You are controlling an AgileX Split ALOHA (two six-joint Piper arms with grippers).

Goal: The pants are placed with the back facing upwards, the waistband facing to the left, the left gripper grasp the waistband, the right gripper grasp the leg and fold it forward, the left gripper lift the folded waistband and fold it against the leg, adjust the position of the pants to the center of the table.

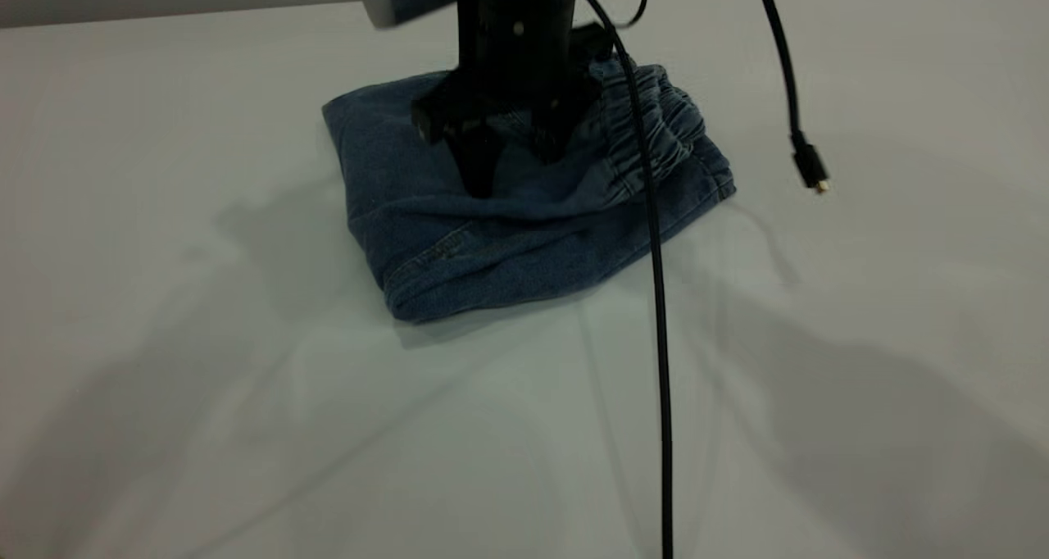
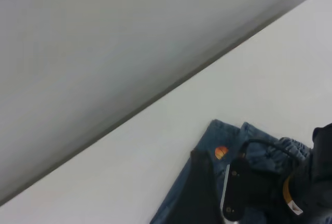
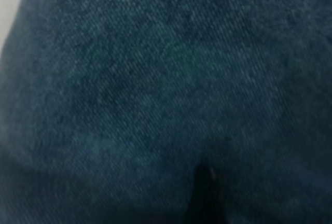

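Observation:
The pants lie folded into a compact blue denim bundle on the far middle of the white table. Their gathered waistband lies on top at the right side. My right gripper points straight down onto the bundle, open, both tips touching the denim. In the right wrist view denim fills the picture, with one dark fingertip resting on it. The left wrist view looks from farther off at the pants, the orange ball print and the right arm. The left gripper is outside the exterior view. The leg cannot be told apart in the fold.
A black cable hangs from the right arm down across the pants' right part to the front edge. A second cable ends in a loose plug above the table, right of the pants. The table's far edge meets a grey wall.

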